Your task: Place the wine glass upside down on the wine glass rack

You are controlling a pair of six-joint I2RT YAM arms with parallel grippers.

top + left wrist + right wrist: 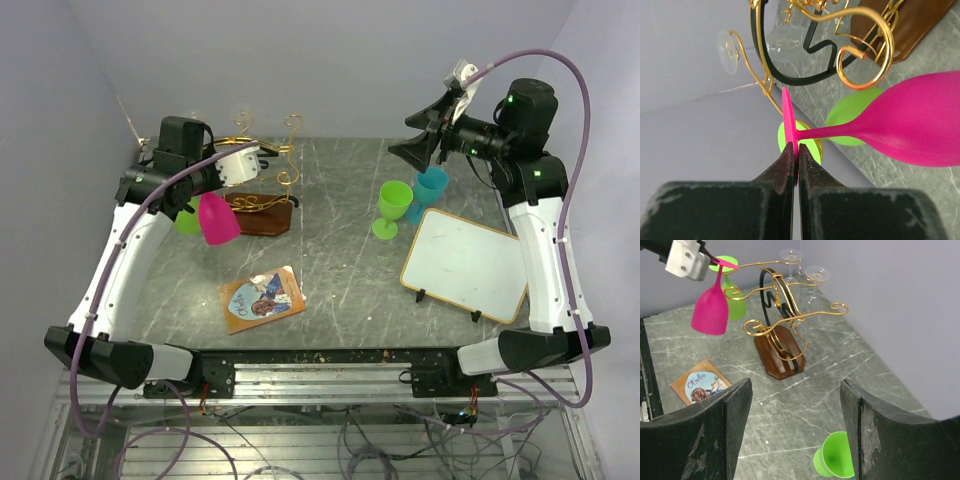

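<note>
Near the front edge of the worktop [350,270] lies a picture book [262,298]. Farther back on the left, the left hand [795,152] is pinched tight on the foot of the pink wine glass [920,125], whose bowl hangs down just beside the rack [782,335] at the far left corner. The right hand [796,390] hangs spread and empty. The foot probably needs to slide in level over two of the rack's wire arms, stem in the gap, before the left hand lets go.
</note>
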